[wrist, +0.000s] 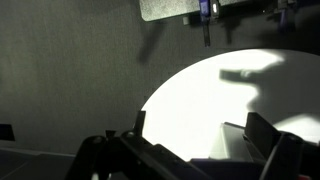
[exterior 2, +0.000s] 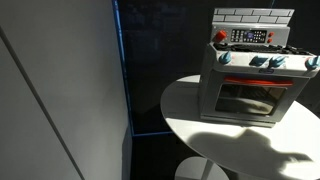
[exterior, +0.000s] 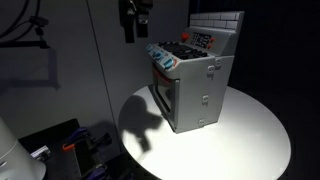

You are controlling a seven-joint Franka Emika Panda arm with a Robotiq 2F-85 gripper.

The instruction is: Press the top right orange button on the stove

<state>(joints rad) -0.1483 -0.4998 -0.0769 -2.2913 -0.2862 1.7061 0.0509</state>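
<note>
Orange button (exterior 2: 221, 37) on stove (exterior: 200, 90) top corner, claw (exterior: 134, 30) hanging high, well apart from it, fingers spread open

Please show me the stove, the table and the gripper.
stove (exterior 2: 245, 97), in an exterior view, oven door.
table (exterior: 250, 140), in an exterior view, bare top.
gripper (wrist: 195, 148), in the wrist view, between fingertips.

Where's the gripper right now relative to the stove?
In an exterior view the gripper hangs at the top edge, above and picture-left of the stove on the round white table, clear of it.
</note>
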